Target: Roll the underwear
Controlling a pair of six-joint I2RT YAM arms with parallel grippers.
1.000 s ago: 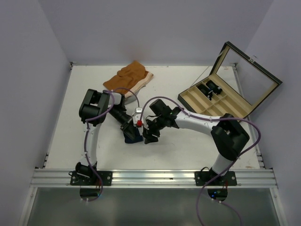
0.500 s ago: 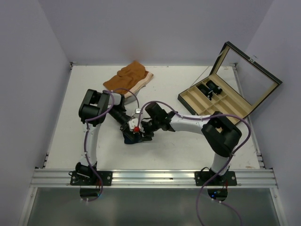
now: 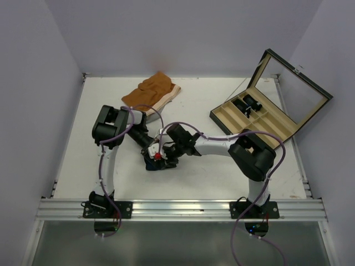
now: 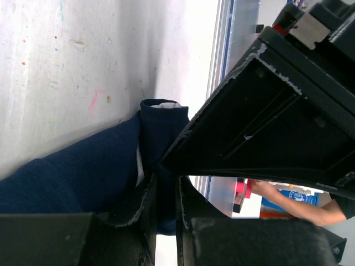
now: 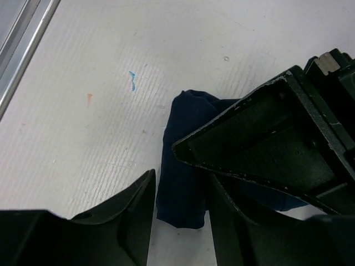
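The underwear is a small navy-blue bundle (image 3: 152,165) on the white table, mostly hidden under both grippers in the top view. In the left wrist view it lies as a thick navy fold (image 4: 94,172) with a bit of white trim. My left gripper (image 4: 166,210) is shut on its fabric, which fills the thin gap between the jaws. In the right wrist view the underwear (image 5: 180,160) is a narrow navy roll. My right gripper (image 5: 180,221) is open and straddles its near end, one finger on each side. The left gripper's black finger (image 5: 277,149) lies on the fabric just right of it.
Orange-brown shorts with a cream waistband (image 3: 151,93) lie at the back of the table. An open compartment box (image 3: 260,119) with its lid raised stands at the right, with dark items (image 3: 248,103) in it. A metal rail (image 3: 177,208) runs along the near edge.
My right gripper has moved left, up against the left gripper, and now straddles the underwear. The left gripper has stayed on the fabric.
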